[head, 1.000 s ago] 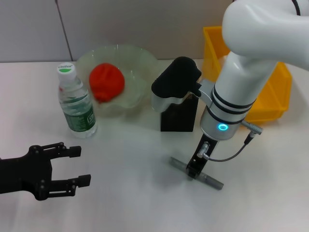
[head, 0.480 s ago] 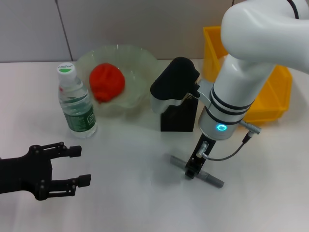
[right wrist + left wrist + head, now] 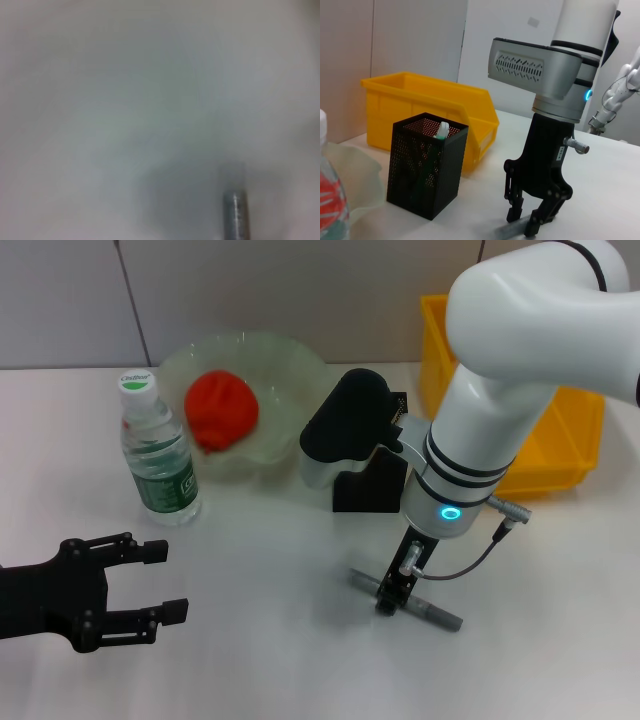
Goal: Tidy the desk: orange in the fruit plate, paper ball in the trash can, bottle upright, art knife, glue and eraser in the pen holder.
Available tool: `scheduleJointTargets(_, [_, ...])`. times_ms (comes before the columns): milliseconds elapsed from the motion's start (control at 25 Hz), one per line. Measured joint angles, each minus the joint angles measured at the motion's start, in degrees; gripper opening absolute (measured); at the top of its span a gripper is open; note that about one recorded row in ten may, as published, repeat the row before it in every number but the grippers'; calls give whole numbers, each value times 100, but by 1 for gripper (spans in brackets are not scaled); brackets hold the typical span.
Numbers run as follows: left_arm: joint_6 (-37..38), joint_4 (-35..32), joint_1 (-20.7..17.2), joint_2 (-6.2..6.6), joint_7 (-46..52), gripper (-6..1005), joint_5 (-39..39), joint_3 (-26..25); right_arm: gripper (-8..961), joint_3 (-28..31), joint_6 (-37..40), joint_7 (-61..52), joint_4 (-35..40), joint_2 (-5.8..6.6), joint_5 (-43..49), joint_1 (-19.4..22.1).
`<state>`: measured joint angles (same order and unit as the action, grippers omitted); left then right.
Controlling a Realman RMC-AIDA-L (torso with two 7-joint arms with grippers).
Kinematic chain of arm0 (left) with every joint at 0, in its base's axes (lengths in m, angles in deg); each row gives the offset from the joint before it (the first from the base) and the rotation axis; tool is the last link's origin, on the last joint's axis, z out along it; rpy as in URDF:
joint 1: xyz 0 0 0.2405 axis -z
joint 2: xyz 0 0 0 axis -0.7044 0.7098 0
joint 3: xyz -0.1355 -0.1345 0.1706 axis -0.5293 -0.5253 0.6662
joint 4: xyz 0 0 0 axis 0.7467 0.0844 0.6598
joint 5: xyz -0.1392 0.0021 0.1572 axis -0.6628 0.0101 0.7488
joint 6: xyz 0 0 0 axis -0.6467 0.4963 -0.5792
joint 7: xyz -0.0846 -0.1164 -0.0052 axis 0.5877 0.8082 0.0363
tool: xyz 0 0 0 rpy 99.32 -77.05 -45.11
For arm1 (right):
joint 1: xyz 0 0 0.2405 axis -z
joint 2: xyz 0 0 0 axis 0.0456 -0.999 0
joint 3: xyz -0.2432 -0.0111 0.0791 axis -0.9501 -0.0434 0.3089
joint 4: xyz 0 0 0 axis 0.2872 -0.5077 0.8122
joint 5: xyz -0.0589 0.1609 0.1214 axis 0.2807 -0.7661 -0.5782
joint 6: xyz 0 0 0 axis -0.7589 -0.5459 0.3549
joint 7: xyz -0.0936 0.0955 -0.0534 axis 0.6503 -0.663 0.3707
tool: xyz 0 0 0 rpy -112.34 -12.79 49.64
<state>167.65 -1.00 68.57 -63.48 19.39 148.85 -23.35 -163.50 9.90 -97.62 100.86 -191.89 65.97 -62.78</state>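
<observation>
Straddling the grey art knife [image 3: 405, 599] on the desk [image 3: 280, 640], the right end effector [image 3: 391, 597] has its fingers spread either side of it. Behind it stands the pen holder [image 3: 370, 480]. The left end effector [image 3: 165, 583] idles, spread apart.

Head view: bright, even, diffuse light from above; white surface [image 3: 280, 640] softly lit, no hard glare. Faint grey shadow on surface lower centre, beside right gripper [image 3: 388, 602]. Small cyan indicator light glows on right arm, centre right. Left wrist view: sharp at centre; bottle [image 3: 331, 200] at lower left edge blurred, too close. Right wrist view: almost wholly out of focus, pale grey haze; only grey metal rod [image 3: 235, 215] at lower right, soft dark shadow around it.
</observation>
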Motion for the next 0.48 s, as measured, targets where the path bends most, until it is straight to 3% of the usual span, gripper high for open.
scheduleJointTargets(160, [-2, 0, 1, 0, 0, 800, 0, -4, 329, 0, -34, -1, 13, 0, -3, 1])
scheduleJointTargets(480, [-5, 0, 5, 3, 0, 800, 0, -47, 219, 45, -24, -1, 30, 0, -3, -3])
